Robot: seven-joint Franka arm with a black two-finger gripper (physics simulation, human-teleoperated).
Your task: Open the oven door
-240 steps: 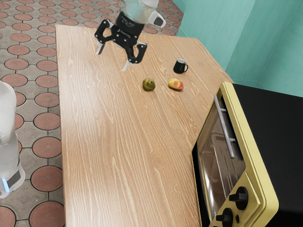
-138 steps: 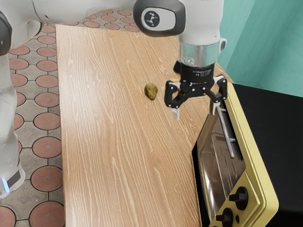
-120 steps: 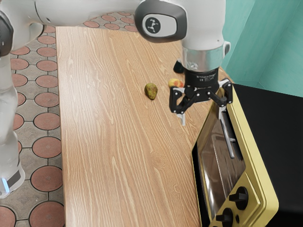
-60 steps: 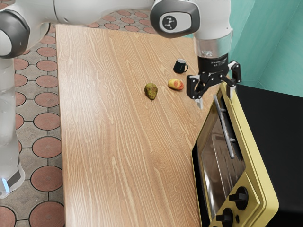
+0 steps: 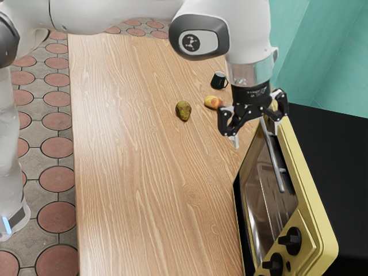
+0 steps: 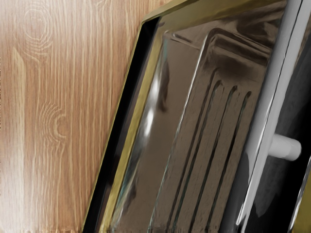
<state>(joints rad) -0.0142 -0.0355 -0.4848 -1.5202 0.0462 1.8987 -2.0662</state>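
Over the last half second, the black two-finger gripper [image 5: 255, 138] has been lowered and brought a little back toward the exterior view's left, closer to the long grey metal bar handle [image 5: 275, 164]. The door with the brown-tinted glass window [image 5: 264, 195] has not been moved: it is seen shut, below the gripper and nearer the exterior camera. No pull has therefore been made, and the step in hand is judged to be lining up for a grasp.

The white jointed arm [image 5: 115, 10] is stretched above the pale wooden table [image 5: 144, 184], with its hand pointed mostly downward at the handle's far end. The fingers are held wide apart, with nothing gripped; one hangs clear of the bar, the other close by it, and whether contact is made cannot be told. From the gripper, the rest of the handle runs toward the exterior camera along the yellow and black oven [image 5: 330, 230].

The bar should next be set squarely between both fingers before they are closed; with a shallow hold, it could slip free when the door is drawn outward.
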